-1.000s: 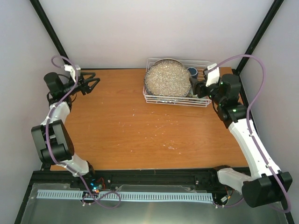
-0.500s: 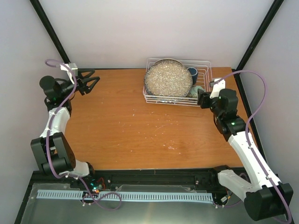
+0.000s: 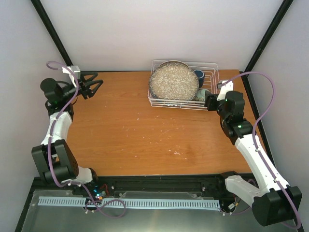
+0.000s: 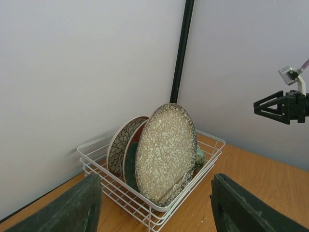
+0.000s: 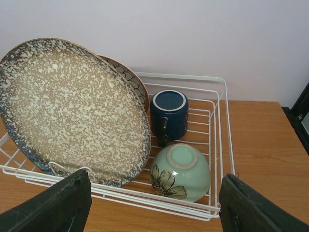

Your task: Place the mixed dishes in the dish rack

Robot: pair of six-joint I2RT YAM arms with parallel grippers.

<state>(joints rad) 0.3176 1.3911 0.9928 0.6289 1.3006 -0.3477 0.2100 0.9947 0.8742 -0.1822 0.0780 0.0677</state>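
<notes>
Orange wooden bench (image 3: 145, 130) from above: white wire dish rack (image 3: 183, 107) upper right, left end effector (image 3: 96, 83) and right end effector (image 3: 207, 100) open, empty; left wrist: large speckled grey plate (image 4: 166, 152) upright inside; right wrist: dark blue mug (image 5: 169, 111), small pale green bowl (image 5: 181, 171) alongside, so probably just withdraw clear of wires.

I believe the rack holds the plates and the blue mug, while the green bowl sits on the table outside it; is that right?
No: the green bowl is inside the rack, beside the blue mug, as the right wrist view shows.
</notes>
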